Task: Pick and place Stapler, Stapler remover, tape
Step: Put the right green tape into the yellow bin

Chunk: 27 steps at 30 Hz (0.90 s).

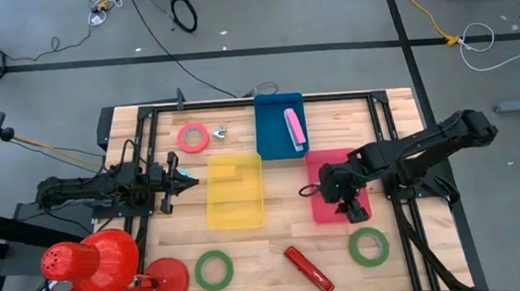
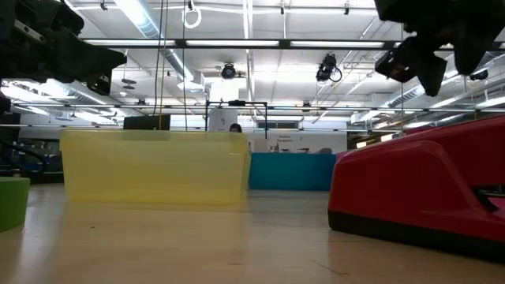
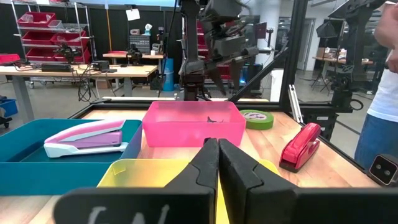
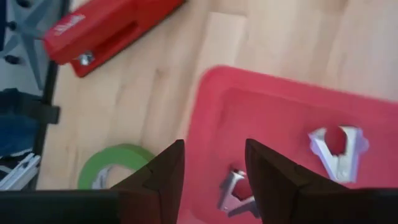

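Up above the pink bin, the right gripper is open and holds nothing. Two staple removers lie inside. Left gripper is closed, empty.

Your wooden table carries a yellow bin at its centre, a blue bin at the far edge and a pink bin toward the right edge. On the bare wood you have a pink tape roll and a staple remover near the far edge, and along the near edge two green tape rolls with a red stapler between them.
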Each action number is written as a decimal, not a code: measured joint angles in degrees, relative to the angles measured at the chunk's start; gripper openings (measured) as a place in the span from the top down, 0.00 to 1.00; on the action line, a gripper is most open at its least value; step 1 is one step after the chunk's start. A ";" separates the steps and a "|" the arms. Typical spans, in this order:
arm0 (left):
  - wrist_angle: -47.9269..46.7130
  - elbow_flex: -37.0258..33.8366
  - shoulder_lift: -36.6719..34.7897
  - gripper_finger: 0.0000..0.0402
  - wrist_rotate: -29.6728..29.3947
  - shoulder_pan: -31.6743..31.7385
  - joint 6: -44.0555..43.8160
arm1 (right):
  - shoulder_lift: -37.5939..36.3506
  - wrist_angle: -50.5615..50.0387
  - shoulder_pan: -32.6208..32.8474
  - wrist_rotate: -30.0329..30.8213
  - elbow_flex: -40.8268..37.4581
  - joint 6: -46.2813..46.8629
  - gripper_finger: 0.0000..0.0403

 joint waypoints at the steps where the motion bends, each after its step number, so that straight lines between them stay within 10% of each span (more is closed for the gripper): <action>1: 0.00 0.00 0.00 0.96 0.02 0.00 0.00 | 0.00 0.29 0.66 0.02 0.41 0.01 0.58; 18: 0.02 0.02 0.00 0.96 0.00 0.00 0.02 | 0.00 5.32 12.31 -1.91 1.49 0.85 0.58; 27: 0.02 0.02 0.00 0.96 0.01 -0.01 0.00 | 0.10 5.72 21.33 -2.26 1.49 -13.31 0.58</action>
